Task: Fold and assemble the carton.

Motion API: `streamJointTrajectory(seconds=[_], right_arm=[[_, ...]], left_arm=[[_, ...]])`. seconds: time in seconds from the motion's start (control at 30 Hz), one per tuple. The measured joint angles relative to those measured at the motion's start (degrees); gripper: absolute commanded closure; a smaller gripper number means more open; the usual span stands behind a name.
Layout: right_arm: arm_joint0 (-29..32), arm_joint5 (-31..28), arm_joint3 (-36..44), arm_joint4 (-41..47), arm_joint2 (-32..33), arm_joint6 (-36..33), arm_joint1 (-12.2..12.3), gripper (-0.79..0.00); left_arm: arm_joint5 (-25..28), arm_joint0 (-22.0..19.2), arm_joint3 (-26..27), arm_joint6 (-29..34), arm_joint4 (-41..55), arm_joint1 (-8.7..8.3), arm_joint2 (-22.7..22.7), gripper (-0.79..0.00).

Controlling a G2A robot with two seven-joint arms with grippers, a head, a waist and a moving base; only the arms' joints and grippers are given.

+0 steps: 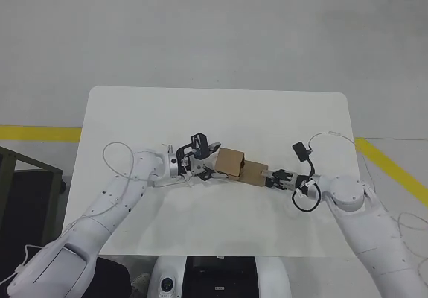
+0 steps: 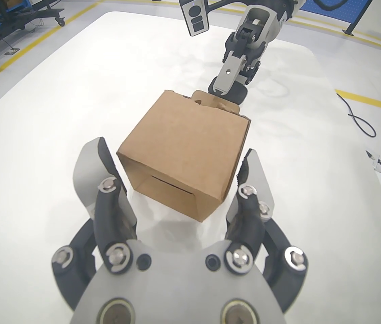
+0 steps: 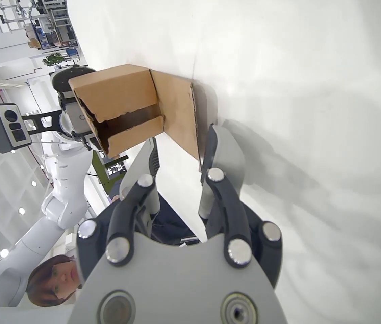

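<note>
Item: carton (image 1: 231, 162), brown cardboard, partly formed.
Location: you will find it near the middle of the white table (image 1: 124, 119), a little toward the robot's edge. Its body is squared up into an open tube lying on its side.
Flap (image 3: 177, 109): one long flap sticks out above the table from the tube's end toward the robot's right.
Left gripper (image 2: 175, 148): at the open end of the tube that faces the robot's left. Its jaws are spread wide on either side of the carton, so you can't count it as gripping the carton.
Right gripper (image 3: 183, 134): at the outer end of the flap. Its jaws stand apart, with the flap's edge between them and lying close against one finger (image 3: 222, 156); you see a gap at the other.
</note>
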State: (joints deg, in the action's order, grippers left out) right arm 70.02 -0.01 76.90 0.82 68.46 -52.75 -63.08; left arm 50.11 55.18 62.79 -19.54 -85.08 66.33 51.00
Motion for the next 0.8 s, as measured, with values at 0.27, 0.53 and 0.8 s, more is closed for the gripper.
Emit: streamJointTrajectory(seconds=[0.27, 0.53, 0.8], right_arm=[[-1.5, -2.6, -1.5, -1.4, -1.6, -0.5, -0.1, -0.105], [-3.5, -4.1, -2.6, -1.3, -3.2, 0.2, -0.6, 0.0], [-4.2, -4.7, -1.5, -0.6, -3.1, 0.2, -0.6, -0.12]], left_arm=[[0.3, -1.0, -1.2, 0.4, 0.2, 0.49, -1.1, -0.671], [0.5, -1.5, -1.8, 0.2, 0.3, 0.76, -1.7, -0.674], [0.5, -1.7, -2.0, -0.2, 0.0, 0.8, -1.8, -0.683]])
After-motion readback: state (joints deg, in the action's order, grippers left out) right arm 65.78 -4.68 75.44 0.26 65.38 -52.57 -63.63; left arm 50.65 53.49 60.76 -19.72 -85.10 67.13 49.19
